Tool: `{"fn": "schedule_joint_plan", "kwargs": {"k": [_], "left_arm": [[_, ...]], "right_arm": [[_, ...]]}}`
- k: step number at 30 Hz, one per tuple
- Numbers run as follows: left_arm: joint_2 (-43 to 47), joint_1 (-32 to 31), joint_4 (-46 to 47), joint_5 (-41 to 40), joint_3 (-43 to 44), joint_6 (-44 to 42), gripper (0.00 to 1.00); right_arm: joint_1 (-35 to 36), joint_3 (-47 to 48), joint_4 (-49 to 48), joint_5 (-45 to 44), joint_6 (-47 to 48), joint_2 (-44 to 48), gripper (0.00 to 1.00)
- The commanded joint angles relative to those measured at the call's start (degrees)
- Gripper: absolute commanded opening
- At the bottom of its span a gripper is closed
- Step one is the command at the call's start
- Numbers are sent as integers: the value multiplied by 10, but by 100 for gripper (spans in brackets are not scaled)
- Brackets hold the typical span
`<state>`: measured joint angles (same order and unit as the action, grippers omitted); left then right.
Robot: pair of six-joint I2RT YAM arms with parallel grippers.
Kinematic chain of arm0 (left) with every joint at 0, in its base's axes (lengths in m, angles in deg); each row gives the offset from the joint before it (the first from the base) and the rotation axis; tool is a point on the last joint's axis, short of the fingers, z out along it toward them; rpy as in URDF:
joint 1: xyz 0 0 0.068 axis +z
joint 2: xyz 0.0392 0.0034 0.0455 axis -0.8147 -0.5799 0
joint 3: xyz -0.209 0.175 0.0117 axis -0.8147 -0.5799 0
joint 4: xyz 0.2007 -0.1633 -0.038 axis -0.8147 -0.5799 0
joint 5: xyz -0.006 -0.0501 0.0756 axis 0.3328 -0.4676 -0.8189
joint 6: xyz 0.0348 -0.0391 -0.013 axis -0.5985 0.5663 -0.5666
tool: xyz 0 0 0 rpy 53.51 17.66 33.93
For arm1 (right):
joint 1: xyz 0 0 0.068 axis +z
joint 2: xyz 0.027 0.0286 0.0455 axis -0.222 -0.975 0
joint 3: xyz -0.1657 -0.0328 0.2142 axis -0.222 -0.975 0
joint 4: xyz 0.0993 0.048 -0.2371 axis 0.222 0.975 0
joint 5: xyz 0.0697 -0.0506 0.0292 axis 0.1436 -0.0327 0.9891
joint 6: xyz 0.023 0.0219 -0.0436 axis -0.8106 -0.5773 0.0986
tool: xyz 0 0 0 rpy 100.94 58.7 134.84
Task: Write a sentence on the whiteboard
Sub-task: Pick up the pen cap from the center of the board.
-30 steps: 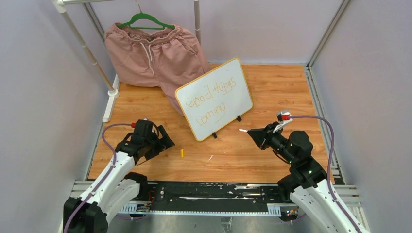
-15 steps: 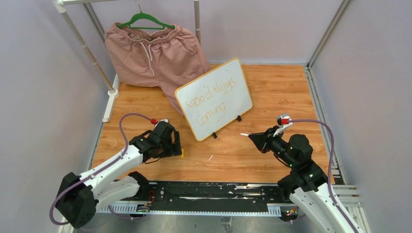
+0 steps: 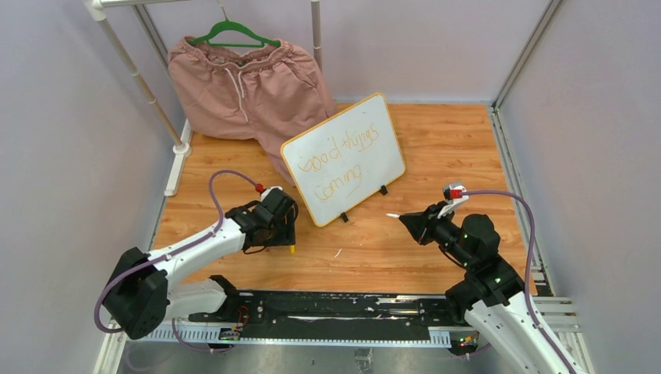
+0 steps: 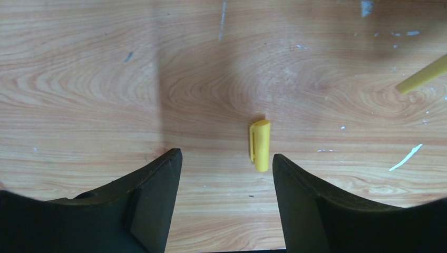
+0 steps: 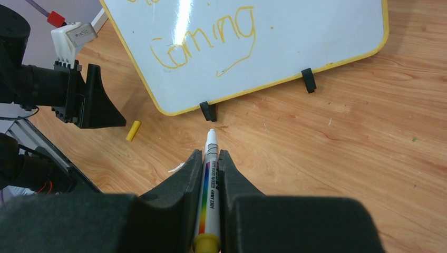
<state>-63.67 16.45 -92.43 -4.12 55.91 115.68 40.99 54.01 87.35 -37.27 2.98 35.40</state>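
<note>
On the wooden tabletop point(image 3: 436, 140) the whiteboard point(image 3: 343, 160) is propped at the centre back, and the sentence point(image 3: 341, 152) "good things coming" is read on it in orange. Since a second ago the left gripper point(image 4: 225, 155) has been brought over the yellow cap point(image 4: 260, 145), its jaws parted with the cap between them, untouched. A marker point(image 5: 211, 145) is clamped in the right gripper point(image 5: 210, 154).

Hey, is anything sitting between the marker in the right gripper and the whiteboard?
Nothing visible does. Only bare wooden tabletop lies between the tip of the marker, clamped in the right gripper, and the lower edge of the whiteboard. The yellow cap lies off to the side, by the left gripper.
</note>
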Motion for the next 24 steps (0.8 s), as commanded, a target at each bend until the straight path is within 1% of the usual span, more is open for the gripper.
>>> {"fn": "schedule_joint_plan", "kwargs": {"k": [1, 8, 12, 18, 24], "left_arm": [[-13, -20, 22, -21, 14, 18, 68], [-60, -43, 25, -52, 29, 58, 66], [-87, -61, 16, -91, 44, 76, 64], [-129, -69, 10, -94, 67, 81, 63], [-156, -76, -1, -98, 80, 85, 57]], "right_arm": [[-6, 1, -5, -10, 3, 2, 0], [-5, 2, -4, -14, -6, -2, 0], [-5, 10, 5, -15, -4, -1, 0], [-5, 14, 19, -17, 0, 7, 0], [-5, 17, 25, -19, 3, 12, 0]]}}
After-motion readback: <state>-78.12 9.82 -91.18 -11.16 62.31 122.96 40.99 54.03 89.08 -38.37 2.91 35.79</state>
